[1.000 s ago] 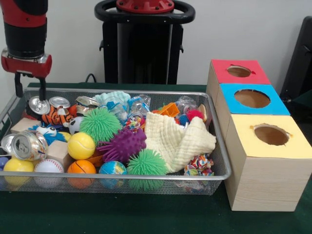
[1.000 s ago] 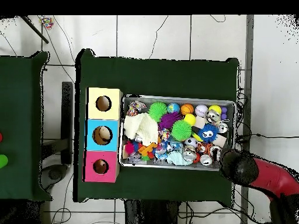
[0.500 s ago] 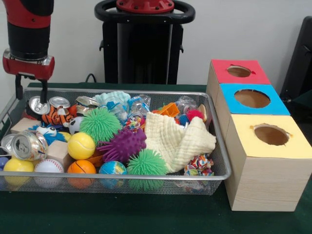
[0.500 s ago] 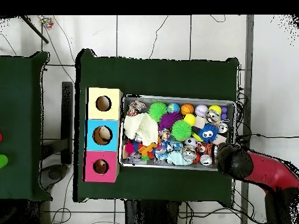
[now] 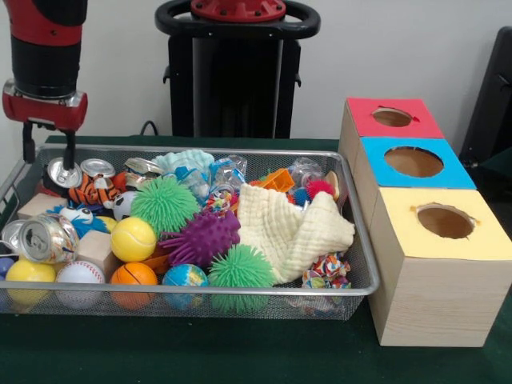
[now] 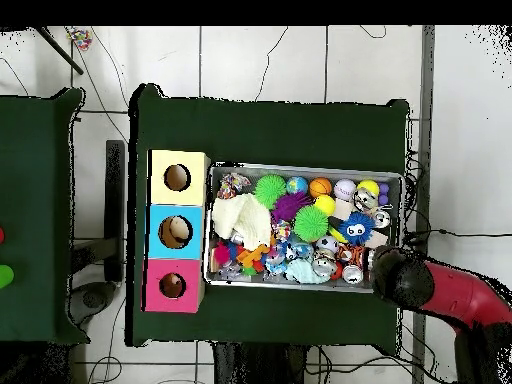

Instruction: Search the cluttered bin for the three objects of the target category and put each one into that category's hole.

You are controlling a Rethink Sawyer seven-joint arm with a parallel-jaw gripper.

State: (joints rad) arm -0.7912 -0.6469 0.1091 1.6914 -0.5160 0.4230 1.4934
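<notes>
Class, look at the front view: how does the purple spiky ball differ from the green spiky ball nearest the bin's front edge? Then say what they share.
Colour: the purple spiky ball is purple; the green spiky ball is bright green.
Spikes: the purple spiky ball has thick, stubby spikes; the green spiky ball has fine, hair-like ones.
Place: the purple spiky ball sits further back; the green spiky ball lies against the bin's front edge.
Shared: both are round, spiky toys beside the cream cloth.

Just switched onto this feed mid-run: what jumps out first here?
The wire bin crammed with bright clutter grabs the eye first, with a purple spiky ball at its middle beside a cream cloth. Next to the bin stand three boxes topped red, blue and yellow, each with a hole. The end effector hangs open over the cans at the bin's corner.
</notes>
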